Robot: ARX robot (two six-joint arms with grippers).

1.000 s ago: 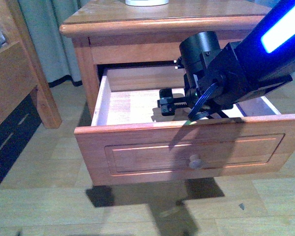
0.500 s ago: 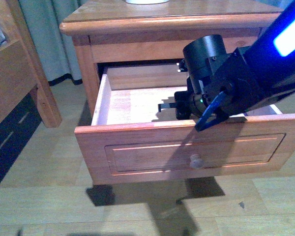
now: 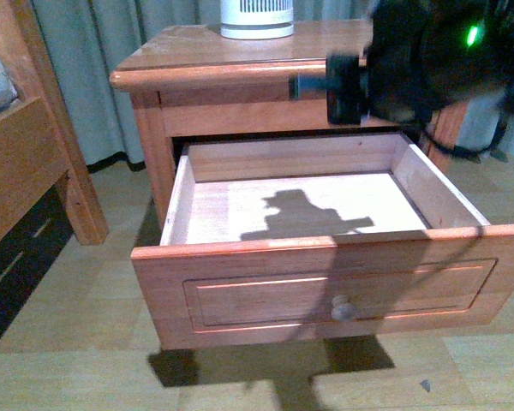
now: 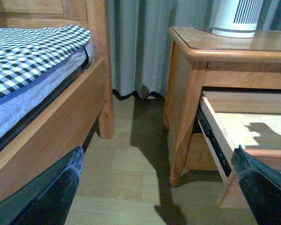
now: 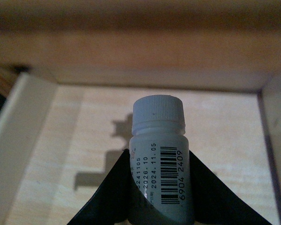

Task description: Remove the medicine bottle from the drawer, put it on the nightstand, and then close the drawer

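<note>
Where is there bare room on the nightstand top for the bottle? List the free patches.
The nightstand top is bare along its front edge and left corner, ahead of the white appliance at the back. Its right part is hidden behind the right gripper holding the medicine bottle. The drawer floor is bare too.

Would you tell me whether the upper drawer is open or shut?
Open: the drawer stands pulled out from the nightstand, its pale inside exposed.

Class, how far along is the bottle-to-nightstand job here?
Done: the drawer is open, and the medicine bottle is off its floor. In hand: the right gripper holds the bottle above the drawer. To do: set it on the nightstand, then close the drawer.
</note>
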